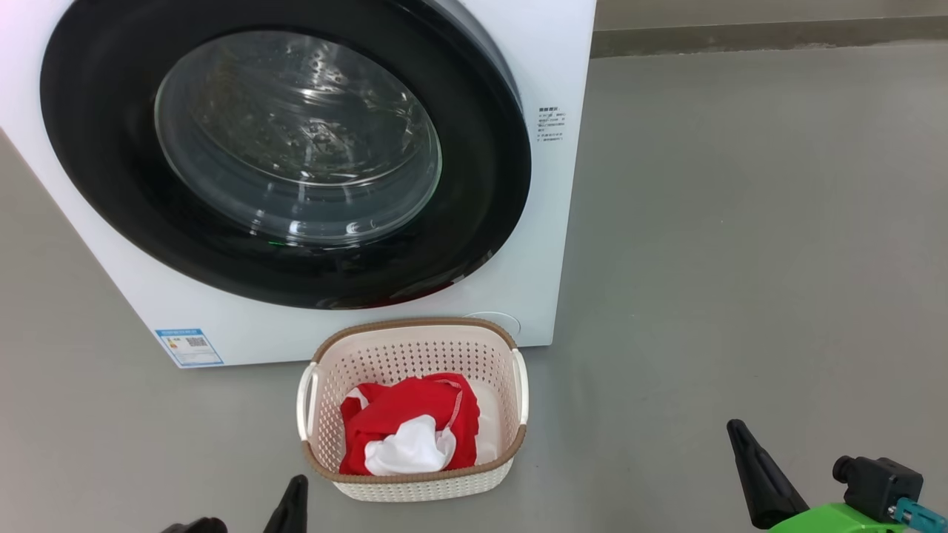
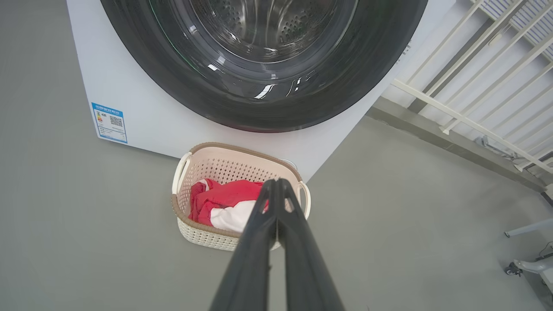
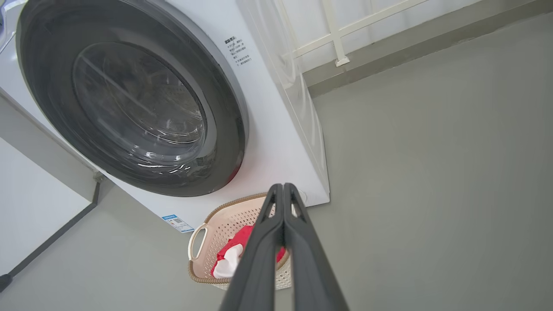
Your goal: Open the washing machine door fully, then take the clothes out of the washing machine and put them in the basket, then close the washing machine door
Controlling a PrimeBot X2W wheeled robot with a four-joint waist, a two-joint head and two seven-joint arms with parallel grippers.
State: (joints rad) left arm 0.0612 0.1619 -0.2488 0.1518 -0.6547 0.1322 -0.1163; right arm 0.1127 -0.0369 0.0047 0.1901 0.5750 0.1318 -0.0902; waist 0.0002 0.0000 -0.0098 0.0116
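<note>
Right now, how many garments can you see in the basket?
2: a red garment lying in the basket, a white piece on top near the front rim. Others may be hidden underneath.

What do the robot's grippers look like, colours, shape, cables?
Left gripper and right gripper each have two long, dark grey fingers, tapering to narrow tips, with small cut-outs near the tips. In the head view a bright green housing sits behind the right one, carrying a black connector with a teal plug.
</note>
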